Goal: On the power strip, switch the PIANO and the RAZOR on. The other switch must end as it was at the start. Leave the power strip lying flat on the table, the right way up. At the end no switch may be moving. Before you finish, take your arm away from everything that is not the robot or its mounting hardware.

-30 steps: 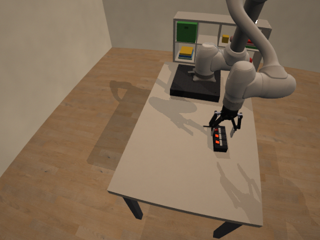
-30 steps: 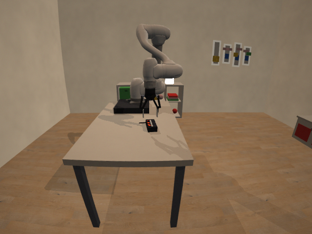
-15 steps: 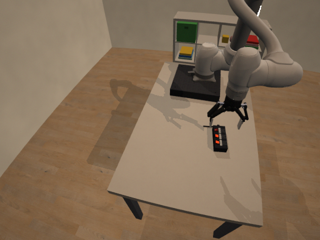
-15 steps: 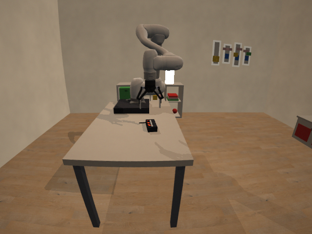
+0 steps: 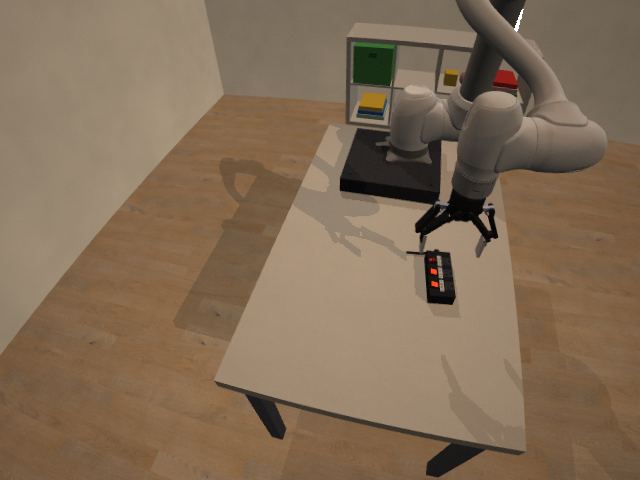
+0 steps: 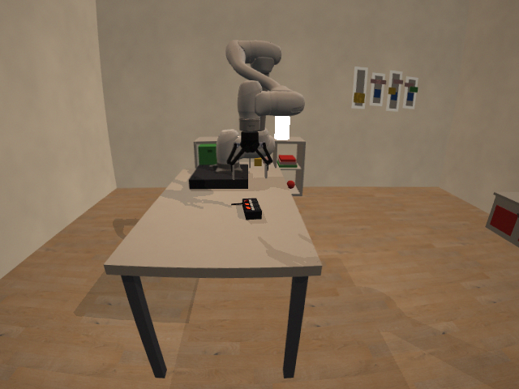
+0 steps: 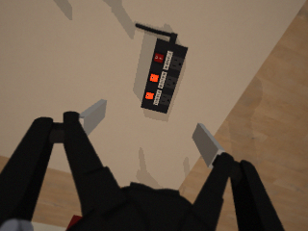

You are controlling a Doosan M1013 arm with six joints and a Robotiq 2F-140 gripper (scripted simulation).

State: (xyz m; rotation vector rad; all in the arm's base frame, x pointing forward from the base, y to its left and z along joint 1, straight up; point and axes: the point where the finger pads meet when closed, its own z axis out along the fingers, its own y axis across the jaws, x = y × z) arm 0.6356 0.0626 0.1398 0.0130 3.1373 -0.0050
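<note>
Matte black plastic, a long rectangular block: the power strip [image 5: 440,277] lies flat and face up on the pale beige table [image 5: 330,330], toward the right edge and near the arm's end. A thin black cord stub [image 7: 153,30] leaves its far end. Along one side runs a row of three small square rocker switches; beside each sits a dark outlet. The two switches nearer the camera in the exterior view glow bright orange [image 7: 154,77] [image 7: 149,95]; the one at the cord end is a darker, duller red [image 7: 159,58]. Small pale label strips lie between the switches and the outlets, but the lettering is too small and blurred to read, so I cannot match names to switches.

The gripper [image 5: 452,246] hangs high above the strip, well apart from it, black linkages splayed and the grey flat fingertips spread to their widest with nothing between them.

The arm is smooth off-white with rounded joints, standing on a black slab base [image 5: 356,178]. Its upper links are cut off at the top of the top view. Behind it a white shelf unit [image 5: 350,62] holds a green box [image 5: 373,64] and coloured blocks, partly hidden by the arm. The floor is wood plank.
</note>
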